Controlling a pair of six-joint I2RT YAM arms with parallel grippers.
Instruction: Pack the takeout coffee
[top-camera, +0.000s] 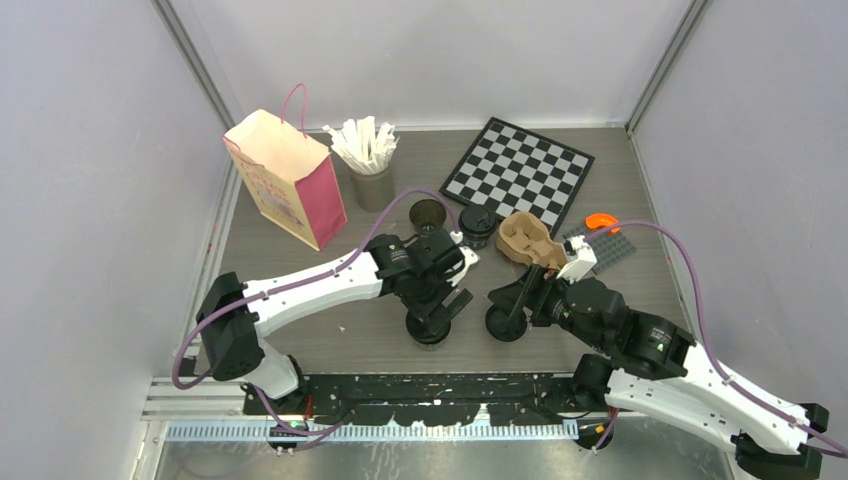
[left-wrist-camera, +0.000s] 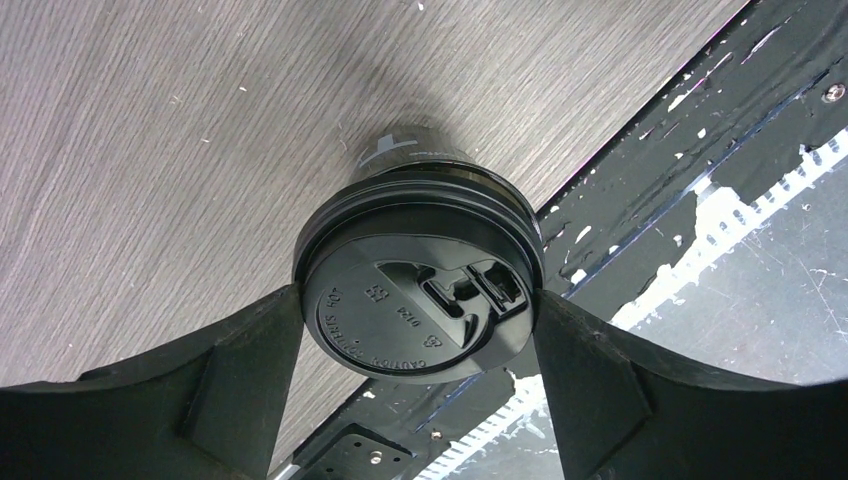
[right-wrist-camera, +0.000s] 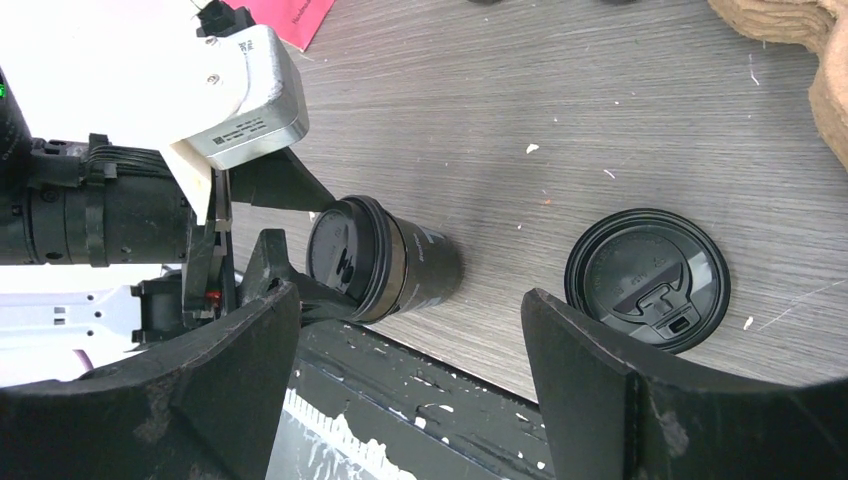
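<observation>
Your left gripper (left-wrist-camera: 419, 296) is clamped on a lidded black cup (left-wrist-camera: 410, 200). Both fingers (left-wrist-camera: 250, 370) press against the rim of its lid. The cup hangs upright straight below the wrist, near the front edge of the table (left-wrist-camera: 150, 150); you cannot tell whether its base touches the wood or sits just above it.

Your right gripper (right-wrist-camera: 410, 296) is spread wide, with nothing between its fingers. Just past its right fingertip a black lid (right-wrist-camera: 647, 280) lies flat on the table. Beyond its left finger is the cup your left gripper holds.

Farther ahead of both grippers, a second lidded cup (top-camera: 478, 226) and an uncovered cup (top-camera: 428, 215) stand side by side. The brown pulp carrier (top-camera: 528, 241) is directly ahead of the right gripper.
</observation>
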